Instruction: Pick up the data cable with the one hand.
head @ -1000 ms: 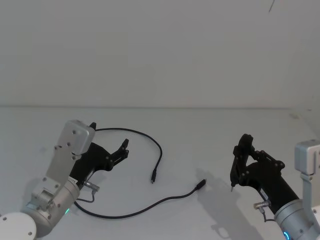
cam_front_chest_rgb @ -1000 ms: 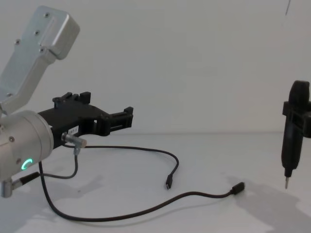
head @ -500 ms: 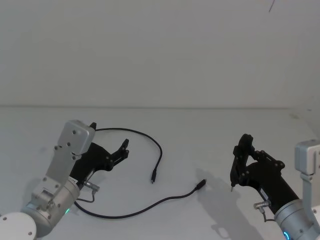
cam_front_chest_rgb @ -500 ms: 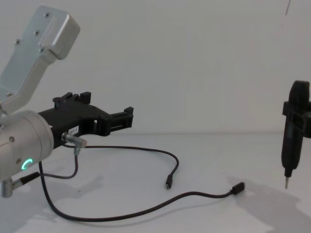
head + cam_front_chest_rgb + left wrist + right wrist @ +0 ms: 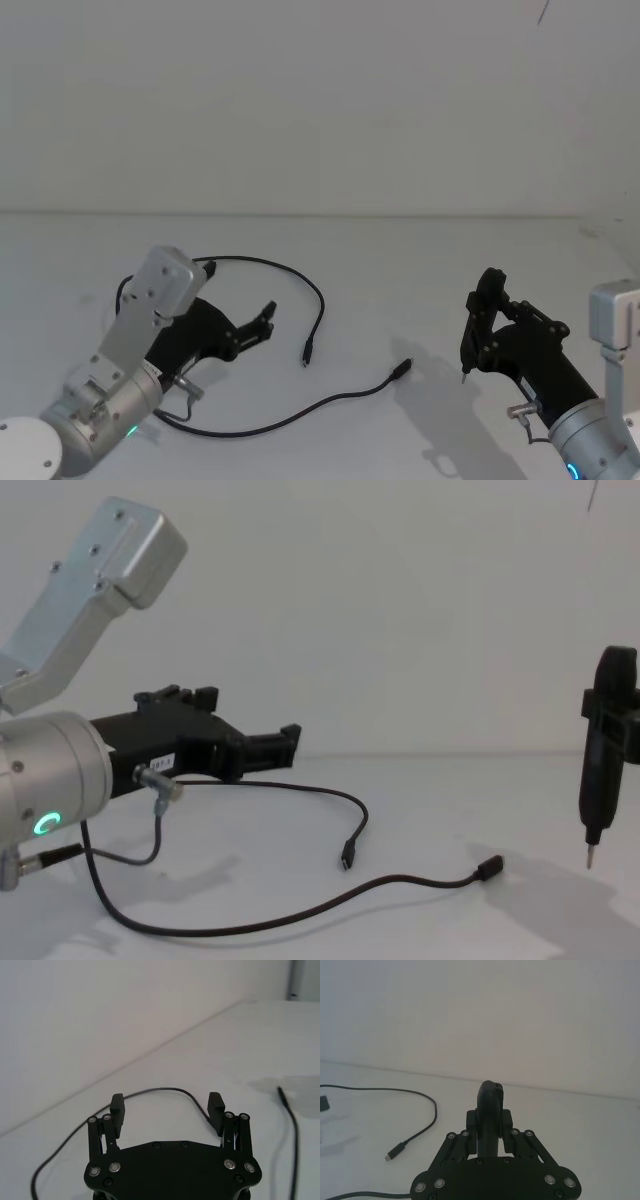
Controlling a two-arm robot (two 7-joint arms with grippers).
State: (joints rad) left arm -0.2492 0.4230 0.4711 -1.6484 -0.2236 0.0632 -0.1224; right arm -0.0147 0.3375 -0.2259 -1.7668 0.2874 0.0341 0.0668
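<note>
On the white surface [image 5: 420, 270], the data cable [image 5: 322, 300] lies looped; the left tool [image 5: 166, 1107] hovers near it, fingers [image 5: 117, 1105] spread wide. The right tool [image 5: 490, 1125] grips a black pen-shaped probe [image 5: 600, 780].

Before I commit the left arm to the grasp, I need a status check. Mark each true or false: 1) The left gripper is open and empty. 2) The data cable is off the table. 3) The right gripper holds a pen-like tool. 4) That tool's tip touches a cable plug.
1) True. The left gripper is open, with nothing between its fingers.
2) False. The data cable lies on the table, and no gripper grasps it.
3) True. The right gripper is shut on the pen-like tool.
4) False. The tip hangs well apart from the nearer plug.
</note>
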